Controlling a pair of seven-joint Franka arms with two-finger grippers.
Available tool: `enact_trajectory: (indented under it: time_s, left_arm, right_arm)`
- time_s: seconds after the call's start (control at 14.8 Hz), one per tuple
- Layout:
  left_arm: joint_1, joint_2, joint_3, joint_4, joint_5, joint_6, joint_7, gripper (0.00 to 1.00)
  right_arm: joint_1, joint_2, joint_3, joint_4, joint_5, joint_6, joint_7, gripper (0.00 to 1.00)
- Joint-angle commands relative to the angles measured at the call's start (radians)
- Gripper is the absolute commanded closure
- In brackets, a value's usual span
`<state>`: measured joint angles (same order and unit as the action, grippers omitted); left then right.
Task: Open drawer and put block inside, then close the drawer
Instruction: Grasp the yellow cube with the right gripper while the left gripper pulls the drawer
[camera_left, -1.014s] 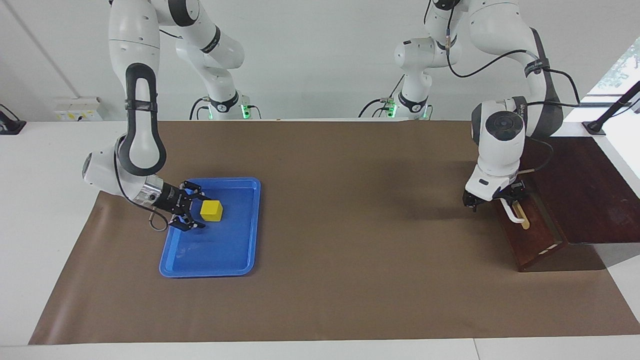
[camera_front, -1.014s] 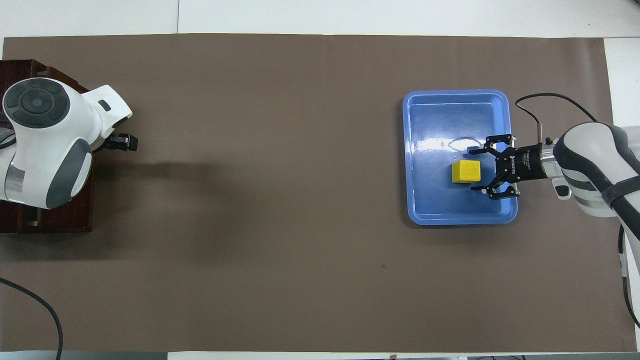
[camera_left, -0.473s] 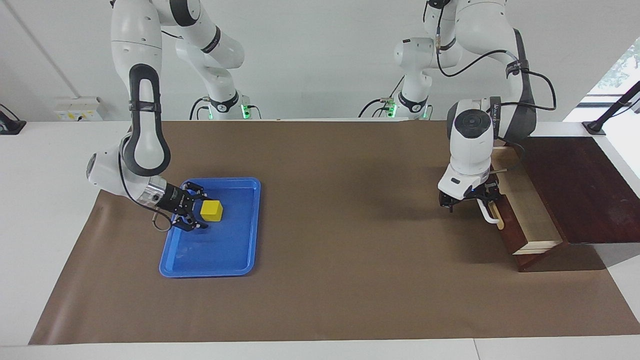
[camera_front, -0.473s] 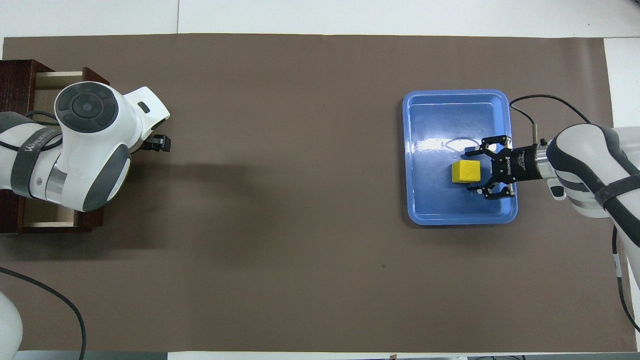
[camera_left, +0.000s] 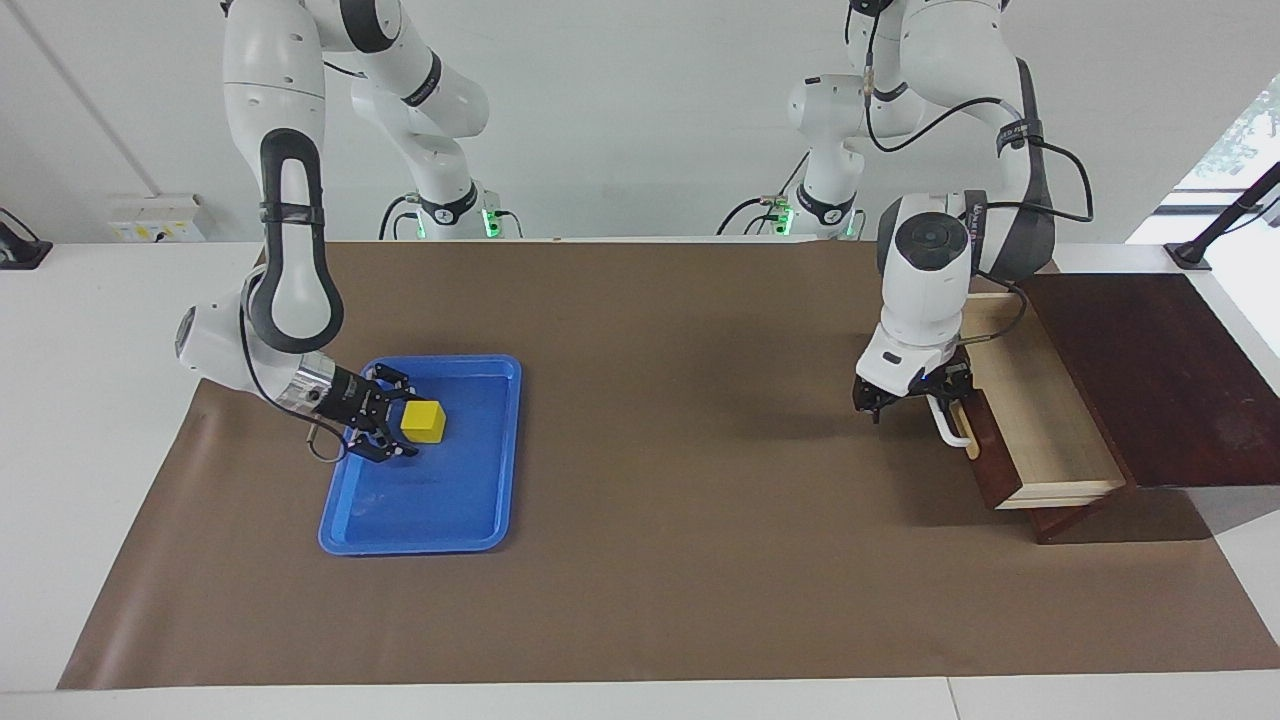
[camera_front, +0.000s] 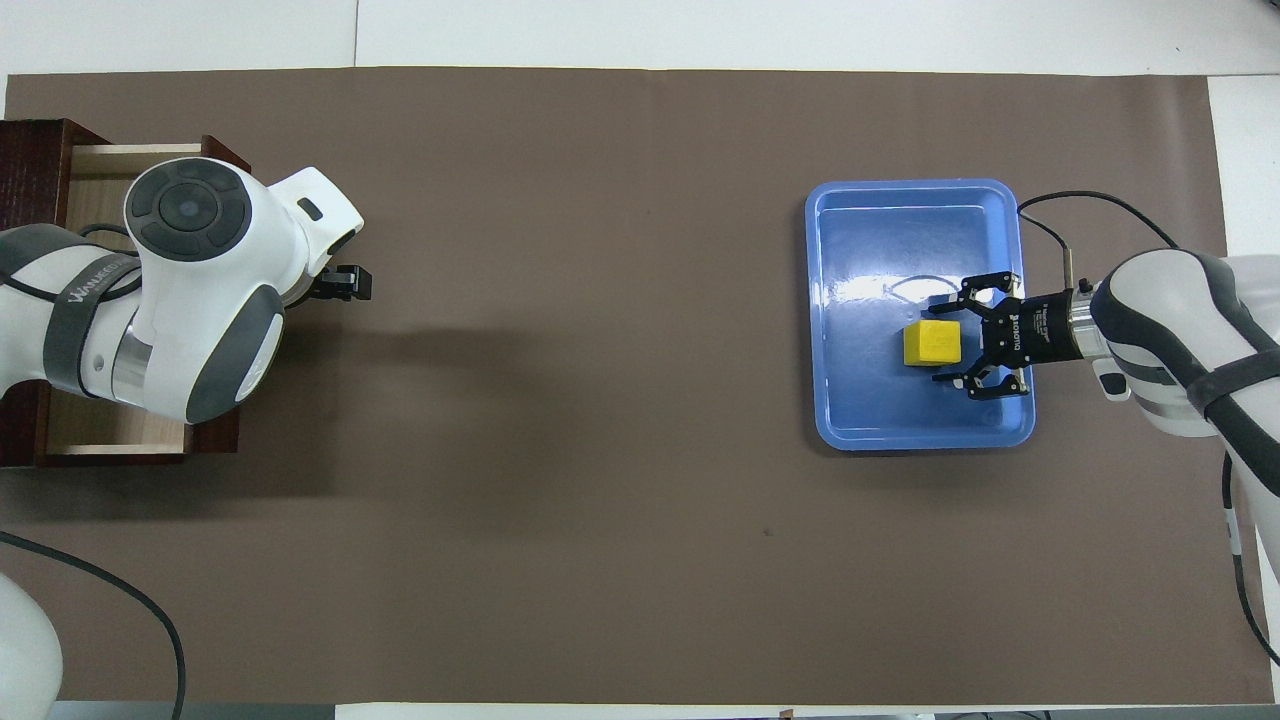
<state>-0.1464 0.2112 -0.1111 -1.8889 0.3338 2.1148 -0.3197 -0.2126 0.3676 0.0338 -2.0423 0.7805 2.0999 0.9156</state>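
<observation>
The yellow block (camera_left: 424, 421) lies in the blue tray (camera_left: 415, 546) at the right arm's end of the table. My right gripper (camera_left: 398, 418) is low in the tray and open, one finger on each side of the block's near edge. In the overhead view the block (camera_front: 930, 343) sits just ahead of the right gripper (camera_front: 945, 343). The drawer (camera_left: 1050, 420) of the dark wooden box (camera_left: 1150, 370) is pulled well out and shows its pale inside. My left gripper (camera_left: 930, 398) is open at its white handle (camera_left: 948, 428). From overhead, the left arm hides most of the drawer (camera_front: 110, 163).
A brown mat (camera_left: 680, 480) covers the table between the tray and the box. The tray's rim (camera_front: 910, 186) rises around the block. The box stands at the left arm's end, by the table's edge.
My left gripper has drawn the handle toward the table's middle, and the drawer has slid out from nearly shut to well open. My right gripper has edged closer around the block.
</observation>
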Motion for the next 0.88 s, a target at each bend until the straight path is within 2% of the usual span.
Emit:
enact_trajectory:
  time_s: [0.0,0.2,0.54,0.81]
  left_arm:
    - [-0.036,0.014,0.005,0.034,-0.044,-0.03,-0.032,0.0]
    - [-0.048,0.014,0.005,0.034,-0.045,-0.029,-0.052,0.0]
    - [-0.062,0.014,0.005,0.034,-0.065,-0.018,-0.082,0.0]
    - [-0.055,0.014,0.007,0.06,-0.075,-0.041,-0.082,0.0]
  right_arm:
    - [-0.01,-0.007,0.005,-0.03,0.048,0.026,-0.09,0.26]
    - [-0.01,-0.009,0.005,-0.041,0.098,0.026,-0.127,0.44]
    - [-0.007,-0.009,0.003,-0.038,0.098,0.026,-0.144,1.0]
    - [-0.004,-0.007,0.003,0.002,0.091,0.005,-0.138,1.0]
